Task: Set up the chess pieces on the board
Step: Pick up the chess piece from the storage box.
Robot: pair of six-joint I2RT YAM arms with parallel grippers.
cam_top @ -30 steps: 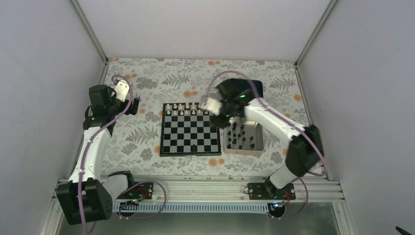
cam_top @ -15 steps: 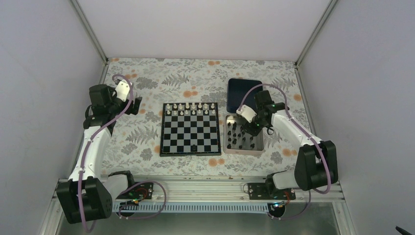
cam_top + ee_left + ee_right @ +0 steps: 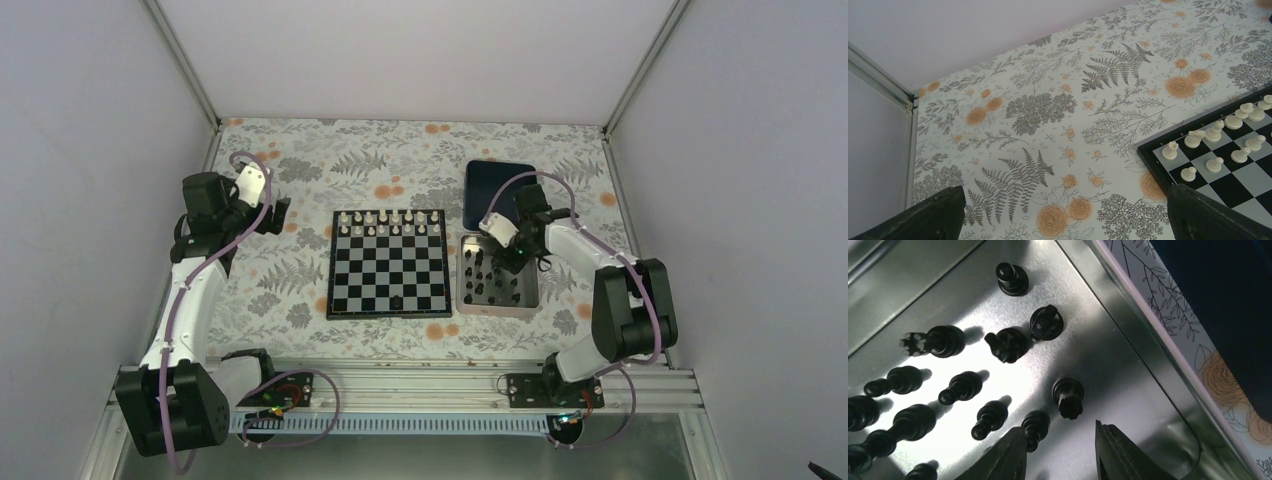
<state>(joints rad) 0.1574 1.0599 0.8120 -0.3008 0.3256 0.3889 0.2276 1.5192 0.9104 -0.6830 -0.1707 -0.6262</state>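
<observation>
Left gripper (image 3: pixel 1063 220): parked left of board, fingers wide, empty.
Board (image 3: pixel 385 265): white pieces (image 3: pixel 388 222) on far ranks; one black piece (image 3: pixel 397 301) on near rank.
Silver tray (image 3: pixel 497 309): black chess pieces (image 3: pixel 963 386), standing.
Right gripper (image 3: pixel 1060 440): low over tray, jaws half apart, empty.
Step judged: picking. Next calls for centring on one piece and closing.

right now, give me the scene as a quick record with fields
board: white pieces along its far two rows; one black piece by its near edge
silver tray: holds many black chess pieces
right gripper: open, low over the silver tray, holding nothing
left gripper: open, above tablecloth left of the board
dark blue tray: beyond the silver tray
</observation>
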